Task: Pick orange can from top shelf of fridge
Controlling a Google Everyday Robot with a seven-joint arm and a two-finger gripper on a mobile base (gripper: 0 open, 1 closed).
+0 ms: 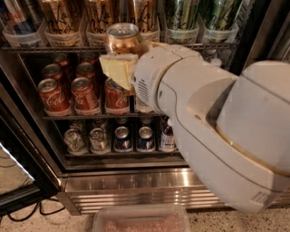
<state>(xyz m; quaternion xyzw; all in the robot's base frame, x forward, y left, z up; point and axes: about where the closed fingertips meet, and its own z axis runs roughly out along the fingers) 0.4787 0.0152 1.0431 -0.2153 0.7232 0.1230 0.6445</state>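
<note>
As the robot's bulky white arm [217, 122] fills the right of the view before the open fridge [136, 183], its claw [131, 53] pinches the orange can [122, 41], one cream-coloured finger [118, 68] pressed across the can's lower front and a sliver of the other showing at its right side. The golden can, silver lid up and roughly upright, sits in front of the top shelf [54, 48], overlapping its front rail, with its lid lower than the row of similar orange cans [61, 18] standing in clear trays behind. Green cans [181, 13] occupy the trays further right on the same shelf. Red cola cans [53, 95] line the middle shelf, and smaller cans [122, 138] and a bottle [166, 136] stand on the lowest one. A clear plastic box [140, 219] lies on the speckled floor below the ribbed metal base, with a black cable [27, 214] at lower left.
</note>
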